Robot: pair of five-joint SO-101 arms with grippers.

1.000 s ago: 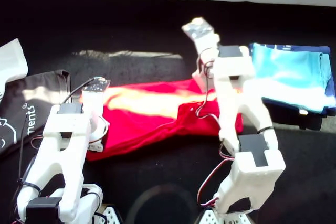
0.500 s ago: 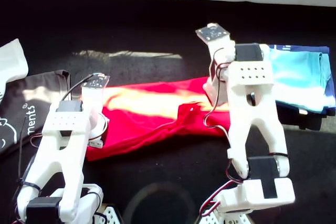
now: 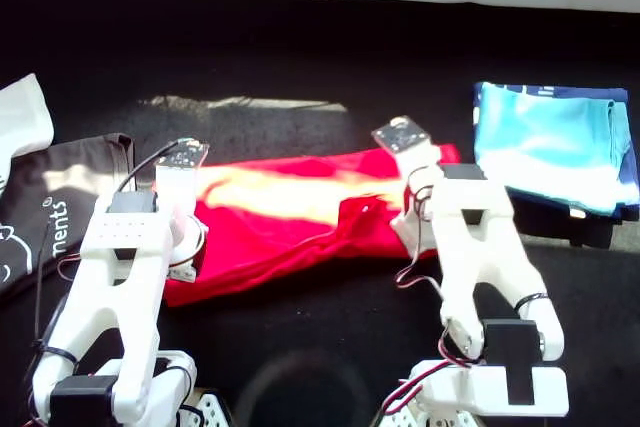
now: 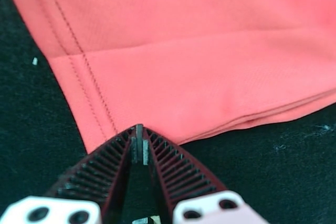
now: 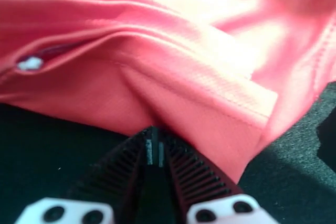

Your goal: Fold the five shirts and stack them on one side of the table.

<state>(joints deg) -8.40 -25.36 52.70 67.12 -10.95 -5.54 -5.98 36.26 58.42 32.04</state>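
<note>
A red shirt lies spread across the middle of the black table. My left gripper is shut on the hem corner of the red shirt; in the high view the left gripper sits at the shirt's left end. My right gripper is shut on a folded edge of the red shirt, and the high view shows the right gripper at the shirt's right end. Both sets of fingertips are low, close to the table.
Folded teal and blue shirts are stacked at the right. A black shirt with white print and a white shirt lie at the left edge. Bare black table runs along the back.
The right arm has drawn back from the far side toward the front and come down onto the shirt's right end. The left arm has kept still.
</note>
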